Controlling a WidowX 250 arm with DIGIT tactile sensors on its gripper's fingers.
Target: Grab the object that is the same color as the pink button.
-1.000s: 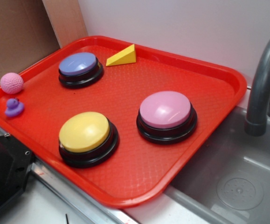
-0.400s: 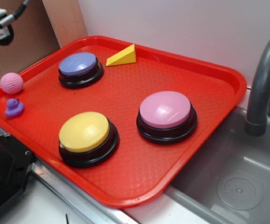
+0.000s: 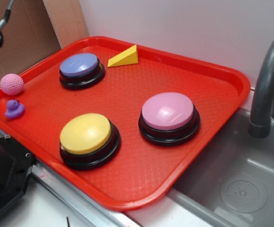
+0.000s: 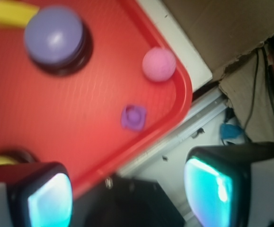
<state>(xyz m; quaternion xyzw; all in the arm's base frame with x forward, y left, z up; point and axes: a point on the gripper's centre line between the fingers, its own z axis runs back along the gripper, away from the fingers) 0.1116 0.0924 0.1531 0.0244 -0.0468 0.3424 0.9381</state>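
Nothing of the job is done yet, as far as I can judge: my claw (image 4: 132, 194) holds nothing. In my wrist view the two pads (image 4: 49, 198) stand spread wide at the bottom of the frame, with open air and the tray's edge between them. From outside, only a scrap of me shows at the top left corner, well above the tray and off its left side.

Nearest my pads in the wrist view is the near corner of the red tray (image 4: 186, 94), with bare counter beyond it at four o'clock. Just inside that corner sits the tiny purple duck (image 4: 134, 117), at roughly twelve o'clock from the gap between my pads. Farther on, at about one o'clock from the duck, lies the pink ball (image 4: 159, 64), the thing I am after. It sits up against the tray's raised rim, free and apart from everything else. In the outside view the pink ball (image 3: 12, 84) is at the tray's left edge, just beyond the duck (image 3: 14, 109).

Farther still is the blue-purple button (image 4: 54, 35), at about ten o'clock from the ball, and a yellow wedge (image 3: 123, 57) past that. The pink button (image 3: 168, 112) that sets the colour sits well apart on the right half of the tray, with the yellow button (image 3: 85, 134) at its eight o'clock.

What is left, I reckon, is everything: line up over the ball, come down and close. The rim beside it and the duck nearby leave little room for my pads.
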